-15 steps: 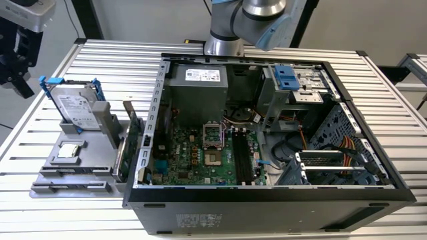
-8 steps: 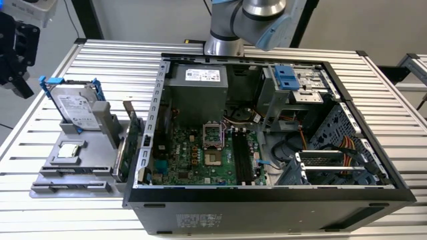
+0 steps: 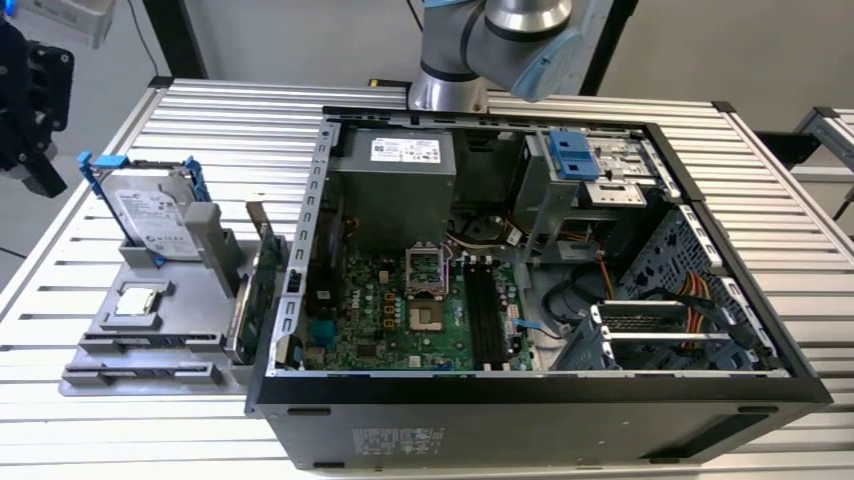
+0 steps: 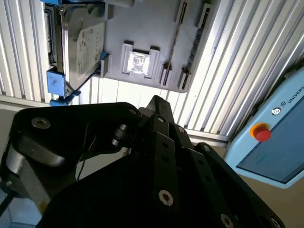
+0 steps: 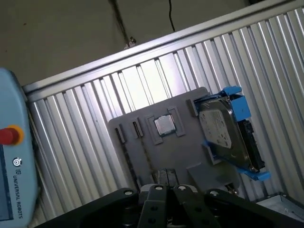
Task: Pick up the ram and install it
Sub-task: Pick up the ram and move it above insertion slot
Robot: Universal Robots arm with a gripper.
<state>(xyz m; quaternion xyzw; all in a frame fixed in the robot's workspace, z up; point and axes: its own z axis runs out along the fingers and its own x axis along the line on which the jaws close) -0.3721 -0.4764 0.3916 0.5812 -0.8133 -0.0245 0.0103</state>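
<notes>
Arm poised over the ribbed aluminium bench (image 3: 200, 110), the jaws hanging above a matt grey fixture plate (image 4: 142, 28); the jaws are pressed together, and no board is seen in them. The ram (image 4: 176, 35), judged to be the thin board standing on its long edge in a clipped slot of the plate, lies below the jaws and well apart from them, with the square metal-lidded processor (image 4: 137, 61) in its recess on one side and another low, thin board just beside it on the other, and the taller dark green expansion card (image 3: 276, 280) crosswise at its end. Beyond the processor stands a hard drive (image 4: 80, 42), a smooth metal slab in blue plastic rails. Hazards, as judged: the ram offers only a narrow, slick edge, so an off-centre grip could let it tilt or slip; a skewed descent could strike the neighbouring card; a thin board may flex if squeezed or pushed hard. The black memory slots (image 3: 487, 320) sit deep in the sheet-steel case (image 3: 534, 400), far from the jaws, among cables and brackets that could snag
</notes>
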